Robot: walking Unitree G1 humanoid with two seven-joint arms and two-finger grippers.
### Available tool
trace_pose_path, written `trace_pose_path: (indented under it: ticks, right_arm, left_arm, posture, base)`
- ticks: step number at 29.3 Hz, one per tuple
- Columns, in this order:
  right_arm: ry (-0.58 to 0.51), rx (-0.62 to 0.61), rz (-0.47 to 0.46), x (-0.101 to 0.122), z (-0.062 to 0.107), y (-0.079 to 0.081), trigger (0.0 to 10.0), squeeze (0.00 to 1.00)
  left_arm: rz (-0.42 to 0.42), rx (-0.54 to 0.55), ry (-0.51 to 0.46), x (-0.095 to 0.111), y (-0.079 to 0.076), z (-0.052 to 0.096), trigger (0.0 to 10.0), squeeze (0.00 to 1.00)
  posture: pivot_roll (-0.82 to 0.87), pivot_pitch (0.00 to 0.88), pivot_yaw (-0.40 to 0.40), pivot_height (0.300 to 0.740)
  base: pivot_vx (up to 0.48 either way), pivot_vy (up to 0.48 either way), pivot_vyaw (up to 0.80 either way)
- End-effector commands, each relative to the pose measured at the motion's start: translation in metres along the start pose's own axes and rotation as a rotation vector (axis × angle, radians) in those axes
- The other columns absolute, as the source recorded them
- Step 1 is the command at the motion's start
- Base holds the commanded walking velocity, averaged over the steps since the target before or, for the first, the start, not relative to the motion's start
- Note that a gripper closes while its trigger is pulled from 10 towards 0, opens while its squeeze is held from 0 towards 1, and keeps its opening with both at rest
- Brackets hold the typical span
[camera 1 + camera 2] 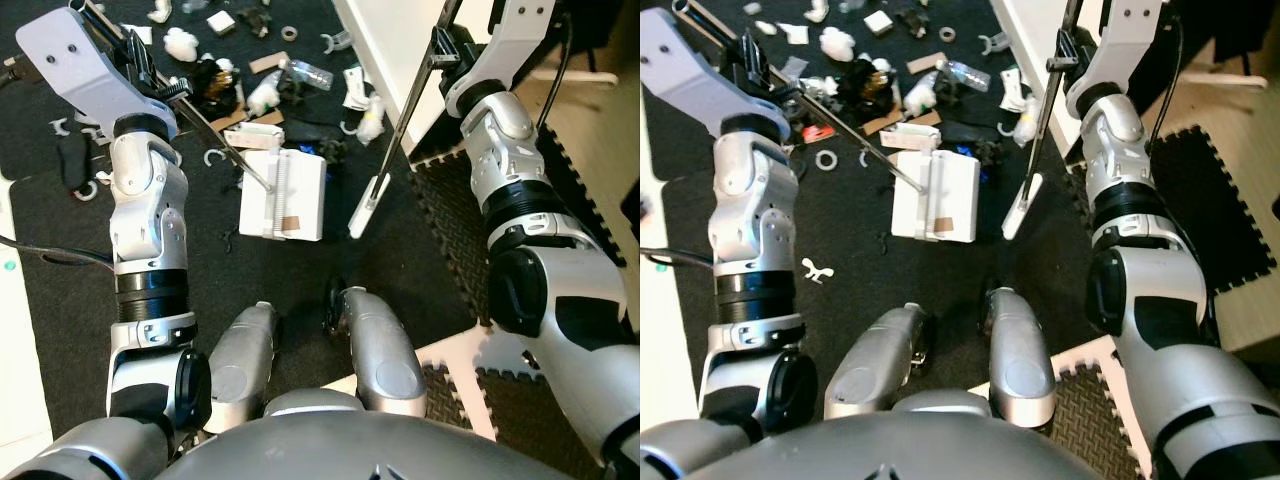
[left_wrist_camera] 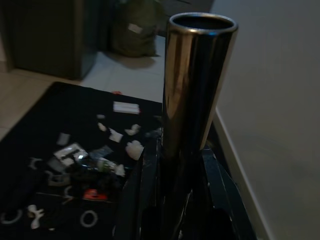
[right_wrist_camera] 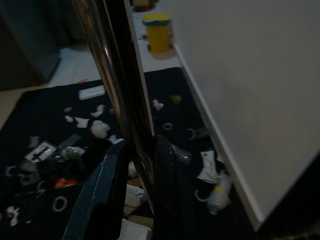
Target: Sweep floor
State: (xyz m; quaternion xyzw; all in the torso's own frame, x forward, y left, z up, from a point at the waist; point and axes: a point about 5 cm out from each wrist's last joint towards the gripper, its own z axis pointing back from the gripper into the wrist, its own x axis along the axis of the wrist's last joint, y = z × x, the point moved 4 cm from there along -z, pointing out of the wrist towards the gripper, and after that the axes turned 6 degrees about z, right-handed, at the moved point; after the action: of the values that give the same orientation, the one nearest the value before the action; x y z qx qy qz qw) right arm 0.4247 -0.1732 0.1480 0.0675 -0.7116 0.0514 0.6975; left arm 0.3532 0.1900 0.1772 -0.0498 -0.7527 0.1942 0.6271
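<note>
Black foam matting [image 1: 180, 290] covered the floor, w/ litter [image 1: 262, 85] strewn across it from abt 11 to 1 o'clock ahead of the robot's feet [image 1: 370, 330]: white scraps, plastic rings, a clear bottle, cardboard bits, dark clumps. White dustpan [image 1: 285, 195] lay flat at 12 o'clock, just short of the debris, its chrome handle [image 1: 215, 135] slanting up toward 10 o'clock into the left gripper [image 1: 150, 75]. Left wrist view showed both fingers [image 2: 145, 200] pressed against the tube [image 2: 195, 85] near its open top — clamped on it.

Broom [image 1: 405, 120] stood nearly upright at 1 o'clock, close beside the white wall [image 1: 400, 50]; its narrow white head [image 1: 368, 205] touched the mat just to the 3 o'clock side of the pan. Right gripper [image 1: 445, 50] was closed round the dark shaft high up, fingers [image 3: 107, 190] either side of it in the right wrist view.

Handling, as a guess: both tools looked light and stiff, but smooth metal tubes could twist in a two-finger pinch, so a firm grip seemed needed. Held that high, the long levers would give little downforce — a lower hold on the broom would prob. steer the head better. Debris looked v. light, paper and plastic, likely to skitter; the bottle might roll. Pan prob. slides easily on foam unless pressed down.
</note>
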Motion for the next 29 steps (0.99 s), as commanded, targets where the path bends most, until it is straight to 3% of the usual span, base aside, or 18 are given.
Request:
trace_pose_path:
  ticks: [1, 29]
  right_arm:
    - [-0.046, -0.001, 0.006, 0.0111, -0.0029, -0.0003, 10.0, 0.00]
    - [-0.035, 0.003, -0.007, 0.0078, -0.0023, 0.0001, 10.0, 0.00]
  left_arm:
    - [0.008, -0.021, -0.036, 0.0097, -0.0048, -0.0008, 10.0, 0.00]
    - [0.005, -0.017, -0.026, 0.0073, -0.0059, -0.0008, 10.0, 0.00]
  posture:
    - [0.03, 0.082, -0.027, 0.740]
    - [0.04, 0.085, -0.026, 0.740]
  base:
    - [0.000, 0.000, 0.80]
    - [0.000, 0.000, 0.80]
